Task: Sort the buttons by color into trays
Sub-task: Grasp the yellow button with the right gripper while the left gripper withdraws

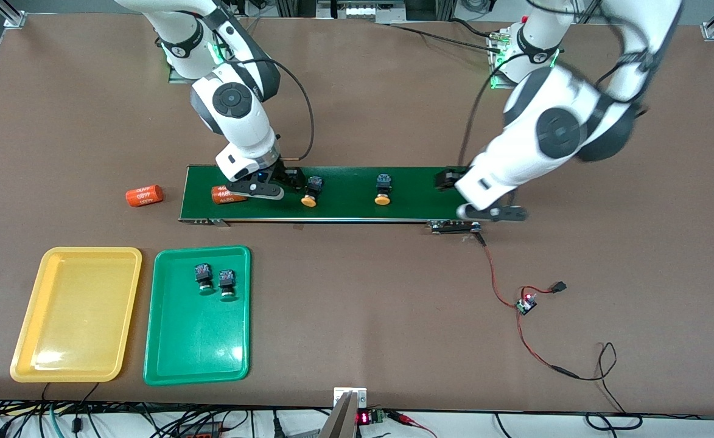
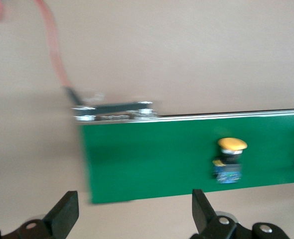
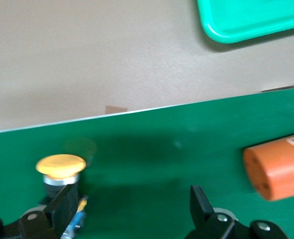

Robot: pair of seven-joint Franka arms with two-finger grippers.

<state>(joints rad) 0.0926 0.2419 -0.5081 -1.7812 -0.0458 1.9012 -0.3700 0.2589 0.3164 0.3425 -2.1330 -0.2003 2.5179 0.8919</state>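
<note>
a robotics lab: brown table (image 1: 357, 91), loose wiring (image 1: 530, 347), aluminium framing (image 1: 10, 13).

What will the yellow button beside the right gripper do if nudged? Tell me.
The yellow button lies on its side on the belt, so it may roll on its round cap. Probably light and rigid. The right gripper, open over the belt, could grip its boxy black body.

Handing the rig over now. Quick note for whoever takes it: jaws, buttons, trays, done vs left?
Right gripper: jaws open, empty, over the belt between an orange cylinder and a yellow button.
Left gripper: jaws open, empty, over the belt's end on the left arm's side.
Done: both green buttons lie in the green tray.
Left: two yellow buttons, the second mid-belt, go to the yellow tray, which holds none.
</note>
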